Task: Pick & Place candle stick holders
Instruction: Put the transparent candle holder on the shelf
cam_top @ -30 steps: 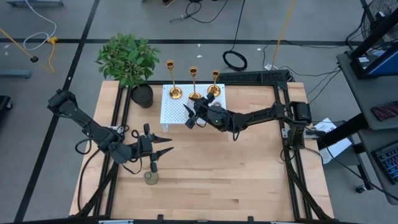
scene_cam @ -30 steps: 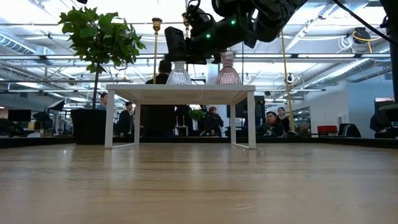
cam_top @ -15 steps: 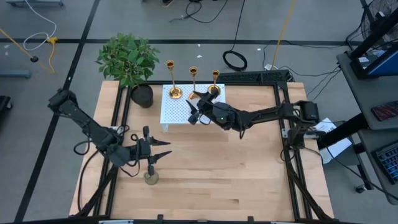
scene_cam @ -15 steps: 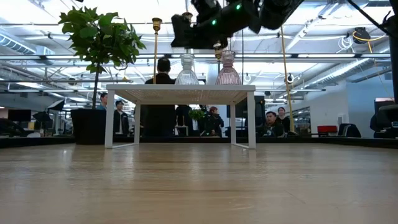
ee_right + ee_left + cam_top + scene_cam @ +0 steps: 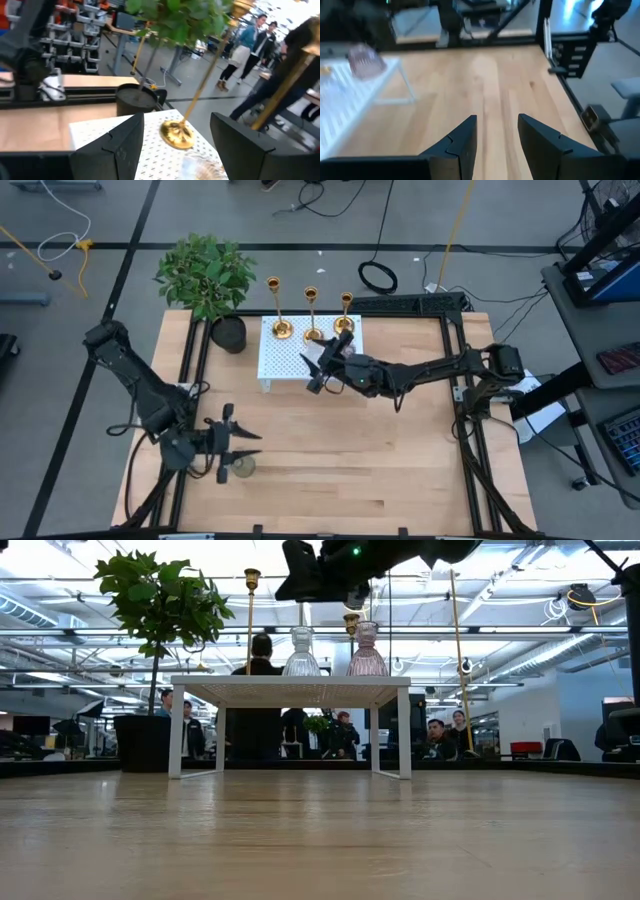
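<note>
Task status: nearly complete, judged from the present layout.

Placed items. The white stand (image 5: 285, 355) at the far side of the desk (image 5: 380, 450) carries five holders. Three gold candlesticks (image 5: 311, 315) stand in a row along its far edge. The clear holder (image 5: 301, 652) and the pink holder (image 5: 366, 650) stand side by side on its top, as the low view shows.

Remaining item. The olive holder (image 5: 242, 468) stands on the desk near the front left, well apart from the stand. It is judged to be the last piece to move.

Left gripper (image 5: 240, 447). It sits high over the desk, just beside the olive holder. Its fingers (image 5: 462, 142) are spread narrow and hold nothing; bare desk shows between them in the left wrist view. The holder is not between them.

Right gripper (image 5: 322, 365). It hovers above the stand, over the clear and pink holders. Its fingers (image 5: 120, 145) are spread wide and empty; the right wrist view shows one candlestick base and the plant pot (image 5: 136, 100) beyond them.

Steps left, by estimate: close on the olive holder, carry it to the stand, set it down.
</note>
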You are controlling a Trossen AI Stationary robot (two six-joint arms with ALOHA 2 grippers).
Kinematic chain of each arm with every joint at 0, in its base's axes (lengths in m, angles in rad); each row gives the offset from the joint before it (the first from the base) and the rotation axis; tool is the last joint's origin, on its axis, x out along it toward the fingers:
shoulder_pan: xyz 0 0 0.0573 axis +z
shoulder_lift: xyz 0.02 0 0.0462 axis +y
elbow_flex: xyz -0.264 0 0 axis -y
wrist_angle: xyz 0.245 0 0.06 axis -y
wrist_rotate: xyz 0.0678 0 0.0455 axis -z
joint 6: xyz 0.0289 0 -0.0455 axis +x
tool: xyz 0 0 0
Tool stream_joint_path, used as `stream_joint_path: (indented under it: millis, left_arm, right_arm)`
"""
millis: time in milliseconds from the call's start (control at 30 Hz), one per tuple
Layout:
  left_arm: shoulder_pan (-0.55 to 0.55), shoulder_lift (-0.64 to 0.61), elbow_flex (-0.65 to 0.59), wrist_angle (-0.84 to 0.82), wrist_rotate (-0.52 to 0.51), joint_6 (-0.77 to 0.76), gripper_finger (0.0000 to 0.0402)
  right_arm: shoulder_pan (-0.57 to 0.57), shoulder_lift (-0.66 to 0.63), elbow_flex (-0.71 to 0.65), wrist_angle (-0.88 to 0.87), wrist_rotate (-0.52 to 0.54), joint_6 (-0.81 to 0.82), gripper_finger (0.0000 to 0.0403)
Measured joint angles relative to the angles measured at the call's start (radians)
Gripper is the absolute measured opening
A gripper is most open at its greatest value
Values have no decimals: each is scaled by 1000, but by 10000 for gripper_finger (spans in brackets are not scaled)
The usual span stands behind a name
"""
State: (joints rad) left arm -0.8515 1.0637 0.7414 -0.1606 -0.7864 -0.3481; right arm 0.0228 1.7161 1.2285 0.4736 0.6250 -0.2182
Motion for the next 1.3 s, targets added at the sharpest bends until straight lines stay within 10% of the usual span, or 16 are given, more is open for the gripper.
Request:
stream_joint_path:
  millis: [333,767,1300]
  left_arm:
    - [-111,3,0,-247,-1,-417,150]
    - [-260,216,0,-368,2,-709,152]
    - [-264,277,0,-423,24,-746,305]
  right_arm:
    - [97,-6,0,-104,-12,-47,222]
    - [117,-8,0,-193,-338,109,222]
    - [124,-8,0,-188,-422,154,222]
